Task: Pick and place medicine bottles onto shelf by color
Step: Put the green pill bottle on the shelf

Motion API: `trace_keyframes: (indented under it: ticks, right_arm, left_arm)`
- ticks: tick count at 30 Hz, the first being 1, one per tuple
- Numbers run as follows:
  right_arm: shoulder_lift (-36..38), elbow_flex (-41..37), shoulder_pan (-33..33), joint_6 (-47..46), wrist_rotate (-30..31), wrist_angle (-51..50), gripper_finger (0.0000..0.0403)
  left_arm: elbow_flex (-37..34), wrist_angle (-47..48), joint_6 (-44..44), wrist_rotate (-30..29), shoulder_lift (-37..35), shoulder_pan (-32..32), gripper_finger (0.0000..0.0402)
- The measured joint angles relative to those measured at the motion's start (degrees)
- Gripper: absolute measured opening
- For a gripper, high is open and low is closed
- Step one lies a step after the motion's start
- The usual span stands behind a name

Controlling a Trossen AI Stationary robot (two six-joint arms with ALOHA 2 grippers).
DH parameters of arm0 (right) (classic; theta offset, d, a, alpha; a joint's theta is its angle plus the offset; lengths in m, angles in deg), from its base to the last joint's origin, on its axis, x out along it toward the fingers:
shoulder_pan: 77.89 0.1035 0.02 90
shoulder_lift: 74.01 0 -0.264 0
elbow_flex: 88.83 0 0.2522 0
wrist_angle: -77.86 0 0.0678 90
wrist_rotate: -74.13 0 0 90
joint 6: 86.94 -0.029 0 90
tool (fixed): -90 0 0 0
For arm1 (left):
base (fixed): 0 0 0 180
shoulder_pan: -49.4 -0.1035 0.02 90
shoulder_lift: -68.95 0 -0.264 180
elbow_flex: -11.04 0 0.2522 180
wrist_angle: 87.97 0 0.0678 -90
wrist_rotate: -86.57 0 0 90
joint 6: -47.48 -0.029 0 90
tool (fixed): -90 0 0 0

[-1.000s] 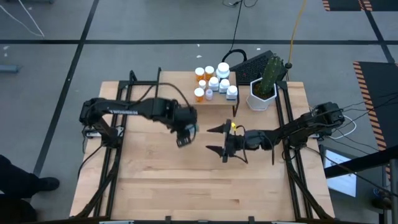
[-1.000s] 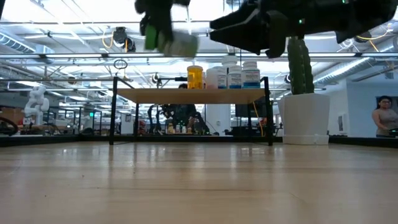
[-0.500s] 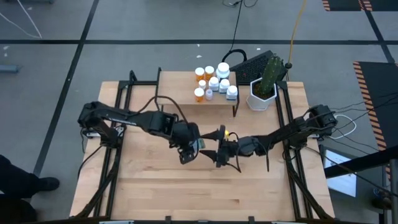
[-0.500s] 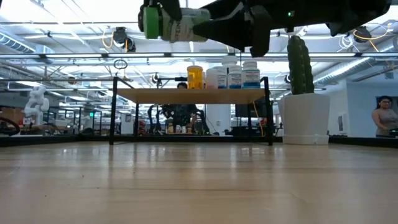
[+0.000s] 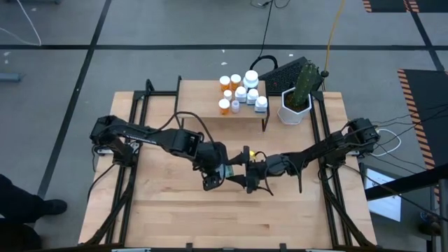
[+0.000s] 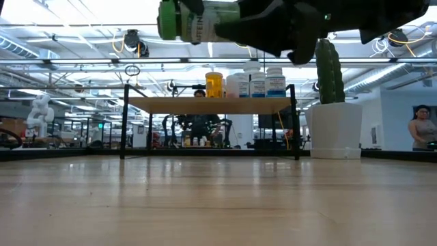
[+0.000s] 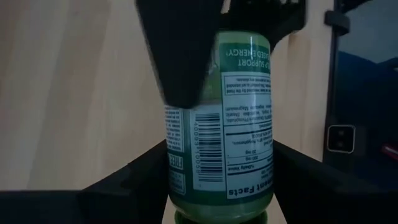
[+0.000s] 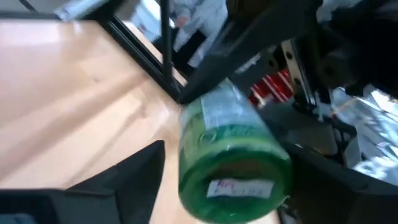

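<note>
Green bottle [image 5: 225,170]: one, held lying on its side in the air above the middle of the table, between the two grippers; the low view shows it well clear of the wood.
Left gripper [image 5: 214,172]: its jaws pinch the green bottle across the body.
Right gripper [image 5: 243,170]: its jaws stand spread on either side of the bottle's far end; whether they touch it cannot be told.
Shelf [image 5: 203,94]: one, at the back of the table, a light board on thin black legs.
Bottles on the shelf: nine countable from above, in one cluster at the shelf's right end.
Orange bottles [image 5: 224,106]: three, on the cluster's left side.
White bottles [image 5: 251,78]: five, mostly on the cluster's right side.
Purple bottle [image 5: 235,106]: one, tiny, near the shelf's front edge.
Plant pot [image 5: 295,108]: one, white, holding a green cactus, just right of the shelf.
Table [image 5: 175,210]: pale wood planks, black frame rails along both sides.
Room: grey floor with dark lines; behind the shelf, an open hall with ceiling lights and a person [image 6: 422,127] at far right.
</note>
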Motion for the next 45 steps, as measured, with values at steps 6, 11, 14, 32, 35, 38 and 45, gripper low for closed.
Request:
trace_keyframes:
  ticks: [6, 11, 14, 32, 35, 38, 45]
  right_arm:
    - [-0.04, -0.07, -1.25, -5.82, -5.61, 0.03, 0.0237]
    - [-0.02, -0.07, -2.28, -8.23, -6.18, -0.61, 0.0204]
    - [0.13, -0.09, -2.69, -11.54, -6.09, -0.20, 0.0207]
    - [0.53, -10.05, -11.70, -40.08, -21.80, 35.92, 0.0221]
    - [0.37, -11.81, -12.23, -41.46, -21.98, 38.99, 0.0221]
    - [0.89, -13.47, -13.32, -43.00, -22.12, 41.22, 0.0222]
    - [2.61, -14.14, -15.77, -46.04, -26.03, 41.26, 0.0222]
  left_arm:
    - [0.02, -1.13, -0.88, 1.71, 2.20, 0.00, 0.0241]
    - [0.00, -1.67, -0.89, 1.89, 2.34, -0.13, 0.0241]
    - [-0.13, -2.16, -1.42, -0.30, 1.26, -0.02, 0.0242]
    - [0.28, -24.41, -23.27, -19.09, -8.19, 2.91, 0.0326]
    - [0.20, -24.44, -24.03, -21.44, -7.96, 2.89, 0.0341]
    - [0.17, -21.38, -22.93, -25.52, -8.46, 3.55, 0.0346]
    - [-3.08, -25.13, -24.21, -34.33, -8.41, 6.88, 0.0331]
